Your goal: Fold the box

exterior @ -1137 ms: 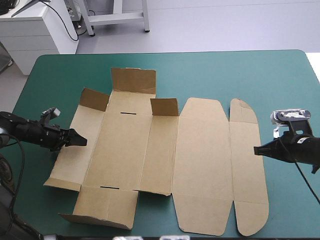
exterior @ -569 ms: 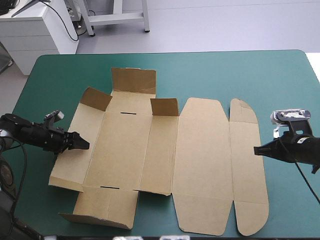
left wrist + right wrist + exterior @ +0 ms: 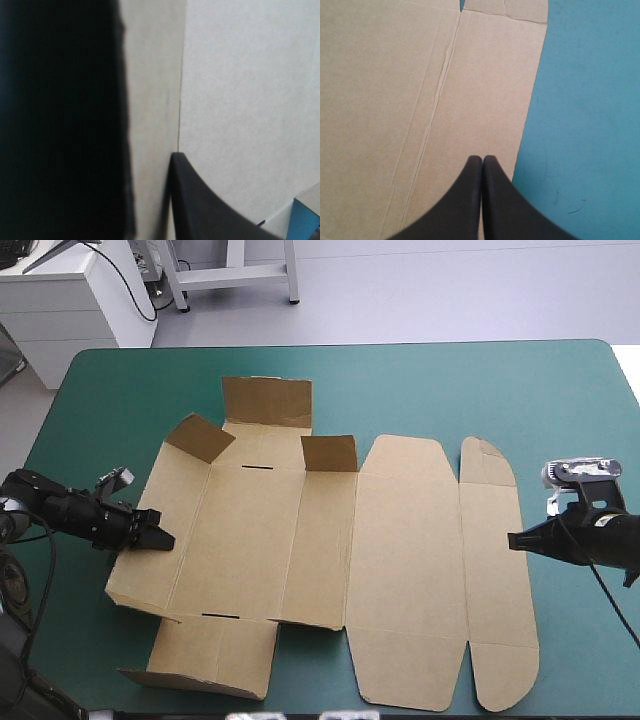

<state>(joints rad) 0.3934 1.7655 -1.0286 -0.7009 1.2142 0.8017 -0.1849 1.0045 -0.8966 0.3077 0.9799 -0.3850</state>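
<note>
The brown box (image 3: 400,540) lies as a cut sheet across the teal-green table, mostly flat. A far flap (image 3: 265,400) and two small flaps (image 3: 198,437) (image 3: 328,453) stand raised. My left gripper (image 3: 160,539) is at the sheet's left panel, whose outer edge is lifted a little. In the left wrist view its black fingers (image 3: 200,210) stand close together with a strip of board (image 3: 150,100) between them. My right gripper (image 3: 512,539) is shut, its tip (image 3: 482,159) low over the right edge of the narrow right flap (image 3: 485,75), holding nothing.
The teal-green cover (image 3: 560,390) shows around the sheet, widest along the far side and at the right. The sheet's near flaps (image 3: 200,655) reach almost to the table's front edge.
My left gripper slid toward the table's front along the left panel and its fingers came together on the board. The left panel's outer edge drew inward and rose slightly. The right arm stayed still.
</note>
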